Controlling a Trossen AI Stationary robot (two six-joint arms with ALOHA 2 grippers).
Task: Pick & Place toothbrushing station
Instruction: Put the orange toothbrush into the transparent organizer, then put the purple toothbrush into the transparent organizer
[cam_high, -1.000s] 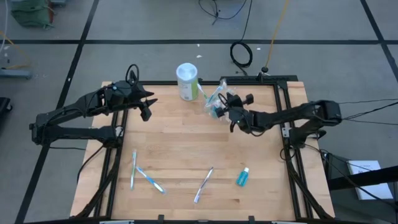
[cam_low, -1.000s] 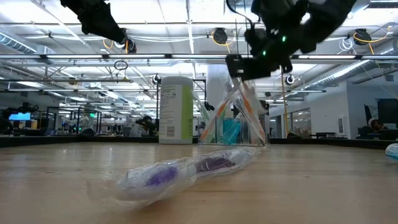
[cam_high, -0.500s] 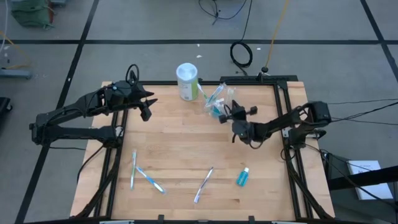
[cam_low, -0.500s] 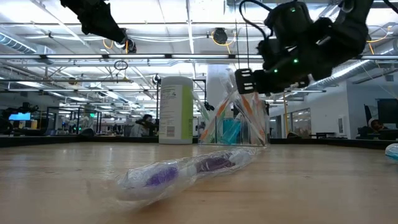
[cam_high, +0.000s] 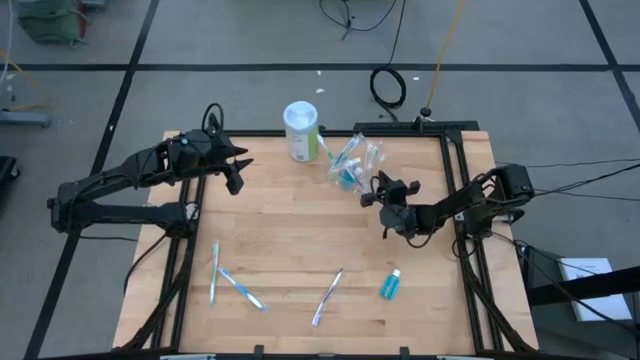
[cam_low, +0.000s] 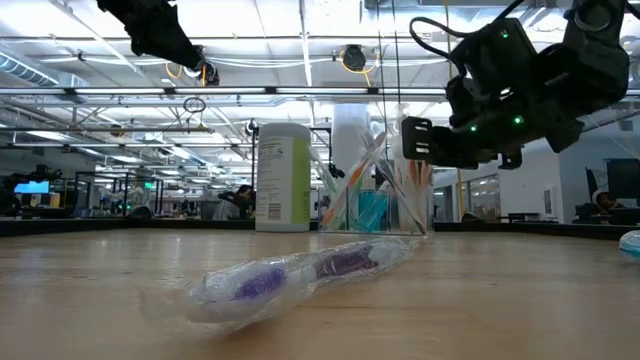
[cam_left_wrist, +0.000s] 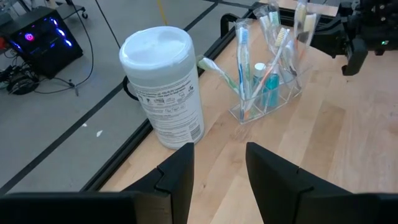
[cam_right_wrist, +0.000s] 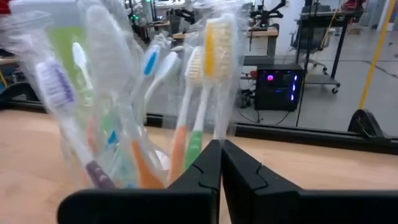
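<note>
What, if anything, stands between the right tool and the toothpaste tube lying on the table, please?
Nothing visible: only bare wooden table lies between the shut right tool and the teal toothpaste tube. The clear cup of toothbrushes stands on the tool's far side.

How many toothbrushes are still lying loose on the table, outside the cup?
3 by the high view, all near the front edge: one front-left, one angled beside it, one near the middle. Those in the clear cup overlap and aren't counted.

Right pincer (cam_high: 378, 196) closed and raised mid-table; left pincer (cam_high: 238, 172) parted, hovering apart
</note>
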